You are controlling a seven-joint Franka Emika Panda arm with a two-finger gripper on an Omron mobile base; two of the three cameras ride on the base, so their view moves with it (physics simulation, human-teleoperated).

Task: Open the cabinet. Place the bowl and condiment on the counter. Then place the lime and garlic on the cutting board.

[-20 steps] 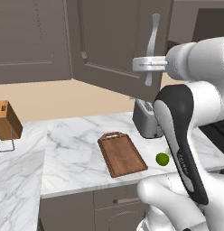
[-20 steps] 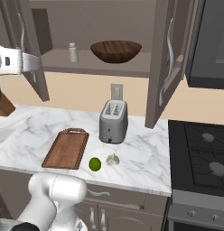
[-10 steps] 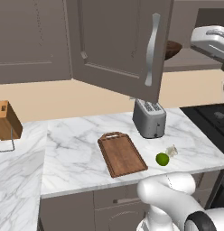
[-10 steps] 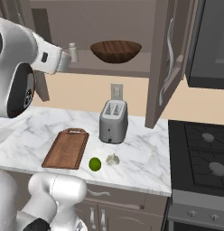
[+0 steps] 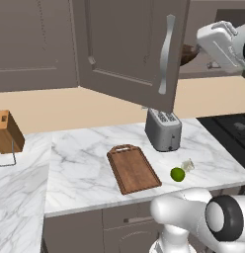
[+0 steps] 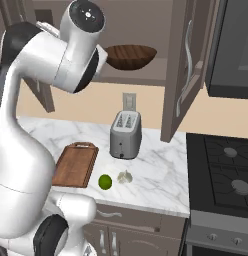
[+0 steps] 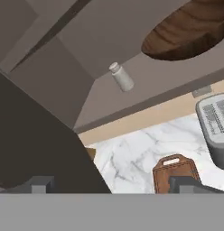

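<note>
The cabinet fills the upper part of the left base view, its grey-brown door swung open toward the camera, long silver handle running down the door's right side. In the right base view the other open door stands at upper right, beside a dark microwave at the frame's right edge.

The desk, white marble with grey veins, spans the middle of both base views and turns a corner at the left of the left base view. A black stove sits at the lower right of the right base view. A beige wall runs behind the desk.

The bowl, wide and dark brown, rests on the cabinet shelf at upper centre of the right base view. The cutting board lies flat at the centre of the left base view, handle cutout at its far end. A grey toaster stands just behind and to the right of it. A wooden knife block sits at the far left.

The lime lies on the desk right of the board, the garlic just beside it. The condiment stands on the shelf, upper centre of the hand view, left of the bowl.

The hand is spread wide, holding nothing, its finger tips at the bottom of the hand view.
</note>
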